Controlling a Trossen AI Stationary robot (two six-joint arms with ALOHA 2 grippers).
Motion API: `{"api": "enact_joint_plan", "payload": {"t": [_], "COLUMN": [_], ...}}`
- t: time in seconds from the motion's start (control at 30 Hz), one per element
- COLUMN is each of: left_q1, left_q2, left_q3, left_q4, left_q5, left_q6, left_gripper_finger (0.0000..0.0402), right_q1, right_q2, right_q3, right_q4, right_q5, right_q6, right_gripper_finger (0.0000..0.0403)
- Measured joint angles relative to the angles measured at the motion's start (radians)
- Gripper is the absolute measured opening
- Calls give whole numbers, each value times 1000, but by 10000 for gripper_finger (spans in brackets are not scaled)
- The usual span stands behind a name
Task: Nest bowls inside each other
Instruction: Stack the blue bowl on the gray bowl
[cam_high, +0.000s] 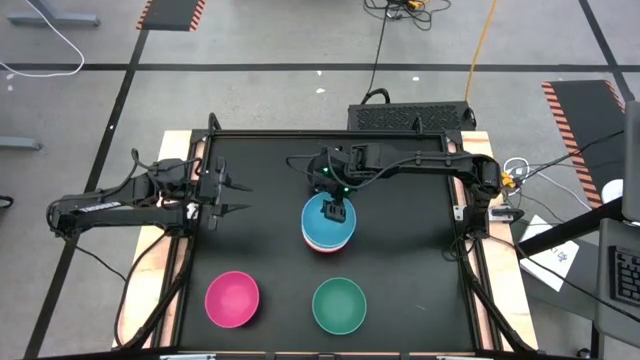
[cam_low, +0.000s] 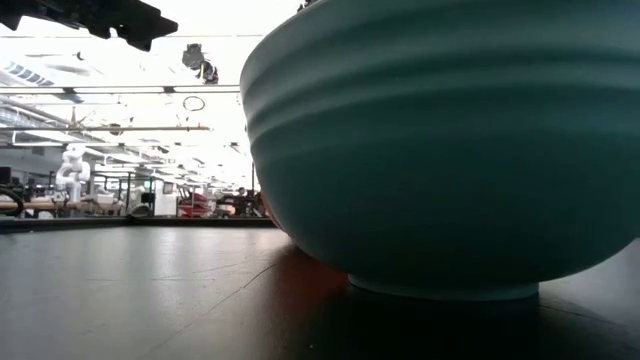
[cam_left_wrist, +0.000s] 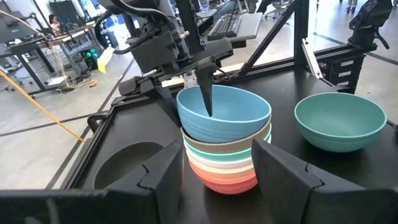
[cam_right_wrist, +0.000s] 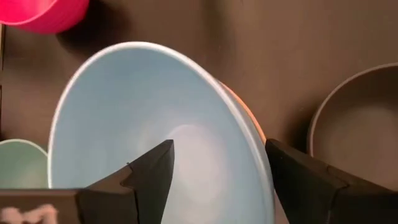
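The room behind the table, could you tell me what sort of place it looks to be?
Probably a robotics lab or workshop. The low view shows a big open hall with ceiling beams and workbenches; the high view shows floor cables, hazard-striped mats, and the table with stacked bowls.

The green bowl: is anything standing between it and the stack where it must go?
Nothing visible does. The green bowl sits apart from the stack with bare table between them. The right gripper hangs over the blue bowl on top, jaws open.
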Motion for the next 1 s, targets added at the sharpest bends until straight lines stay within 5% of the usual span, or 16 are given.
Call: {"api": "enact_joint_plan", "payload": {"t": [0.5, 1.0], "left_q1": [0, 0], "left_q2": [0, 0], "left_q3": [0, 0], "left_q4": [0, -5], "left_q5": [3, 5], "left_q6": [-3, -6], "left_gripper_finger": [191, 191], "right_q1": [-78, -83], "right_q2": [0, 0], "right_q3": [0, 1], "right_q4": [25, 7], "right_q5": [-134, -42], "right_q6": [18, -44], "right_gripper_finger": [245, 223]}}
